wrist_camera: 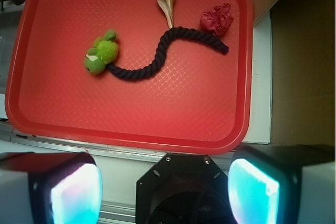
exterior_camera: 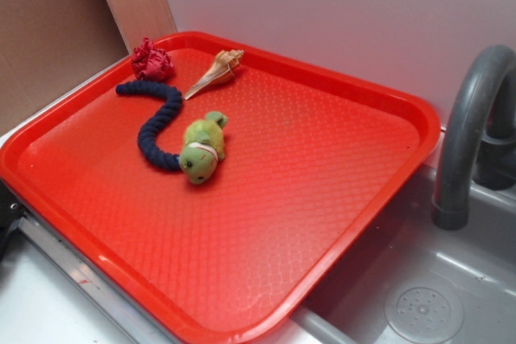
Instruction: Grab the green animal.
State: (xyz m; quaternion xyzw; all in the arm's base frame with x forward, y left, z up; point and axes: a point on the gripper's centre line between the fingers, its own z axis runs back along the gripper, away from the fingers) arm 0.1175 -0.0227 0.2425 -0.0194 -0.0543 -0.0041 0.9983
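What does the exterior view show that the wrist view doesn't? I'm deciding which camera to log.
The exterior view shows more of the grey faucet and the sink beside the tray.

Only the wrist view shows the pincer, its two pads wide apart, above the tray's near edge.

Both show the red tray holding the green animal, the navy rope touching it, the seashell and the dark-red cloth ball.

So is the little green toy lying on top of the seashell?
No. The green animal lies beside the blue rope near the tray's middle, while the seashell sits apart, nearer the rim.
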